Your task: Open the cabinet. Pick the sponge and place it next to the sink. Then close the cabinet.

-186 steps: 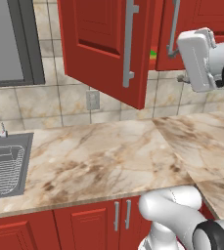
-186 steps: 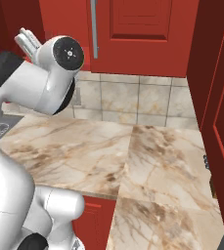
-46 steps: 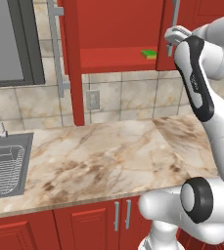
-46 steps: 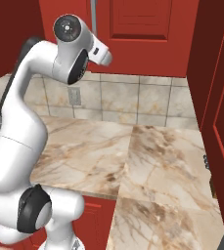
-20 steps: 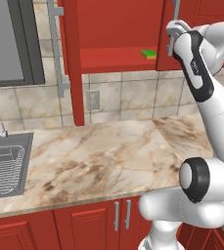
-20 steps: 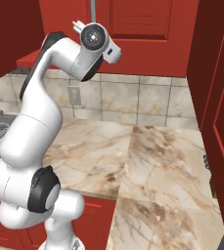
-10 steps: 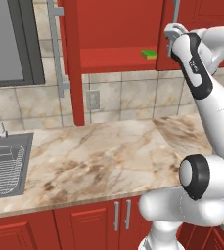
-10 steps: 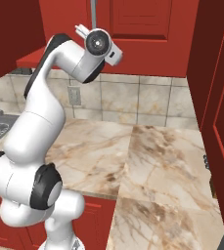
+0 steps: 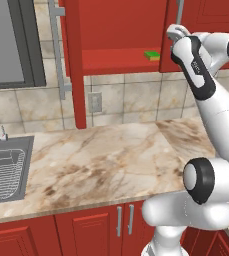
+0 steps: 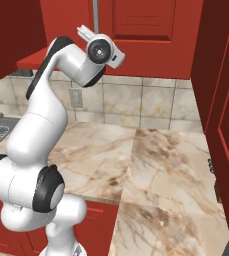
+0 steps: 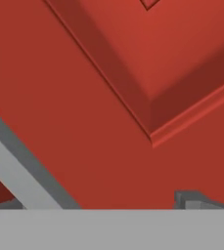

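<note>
Currently the tool (image 9: 172, 34) is spread wide, grasping nothing, close against the cabinet's (image 9: 121, 30) shut right door; reaching toward the sponge (image 9: 152, 55) at its 8 o'clock risks clipping that door.

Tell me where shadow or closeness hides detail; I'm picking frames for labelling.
Left base view: evenly lit, sharp; the sponge reads clearly on the shaded shelf of the cabinet. Right base view: deep shadow darkens the upper left corner. Hand view: pressed so close to a red door panel that context is lost.
</note>
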Controlling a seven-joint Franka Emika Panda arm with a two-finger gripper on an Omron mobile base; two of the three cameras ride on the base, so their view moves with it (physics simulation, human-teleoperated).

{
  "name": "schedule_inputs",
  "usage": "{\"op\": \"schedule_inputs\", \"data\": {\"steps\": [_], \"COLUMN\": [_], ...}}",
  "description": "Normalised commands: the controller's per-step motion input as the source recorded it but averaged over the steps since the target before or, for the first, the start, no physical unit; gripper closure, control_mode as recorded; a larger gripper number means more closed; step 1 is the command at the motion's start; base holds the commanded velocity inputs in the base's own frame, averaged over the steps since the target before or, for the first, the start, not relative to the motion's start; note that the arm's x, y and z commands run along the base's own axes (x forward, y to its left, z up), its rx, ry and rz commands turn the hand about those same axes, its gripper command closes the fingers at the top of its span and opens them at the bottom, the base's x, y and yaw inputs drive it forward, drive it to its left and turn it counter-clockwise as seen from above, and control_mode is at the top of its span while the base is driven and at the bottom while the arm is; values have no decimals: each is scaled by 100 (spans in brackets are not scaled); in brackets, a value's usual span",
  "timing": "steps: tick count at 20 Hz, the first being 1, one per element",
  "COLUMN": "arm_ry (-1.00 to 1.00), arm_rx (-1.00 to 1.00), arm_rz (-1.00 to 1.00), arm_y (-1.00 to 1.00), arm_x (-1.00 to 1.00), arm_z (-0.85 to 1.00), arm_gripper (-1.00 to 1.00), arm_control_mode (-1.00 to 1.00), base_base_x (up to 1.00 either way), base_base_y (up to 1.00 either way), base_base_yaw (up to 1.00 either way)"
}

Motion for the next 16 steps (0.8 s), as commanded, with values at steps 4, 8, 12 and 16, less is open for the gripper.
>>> {"op": "schedule_inputs", "data": {"steps": [4,8,12,16], "arm_ry": [0,0,0,0], "arm_rx": [0,0,0,0], "arm_rz": [0,0,0,0], "arm_y": [0,0,0,-1], "arm_x": [9,0,0,0], "arm_z": [0,0,0,0], "arm_gripper": [-100,100,100,100], "arm_control_mode": [-100,-100,-100,-100], "base_base_x": [0,0,0,0], "base_base_y": [0,0,0,0], "base_base_yaw": [0,0,0,0]}}
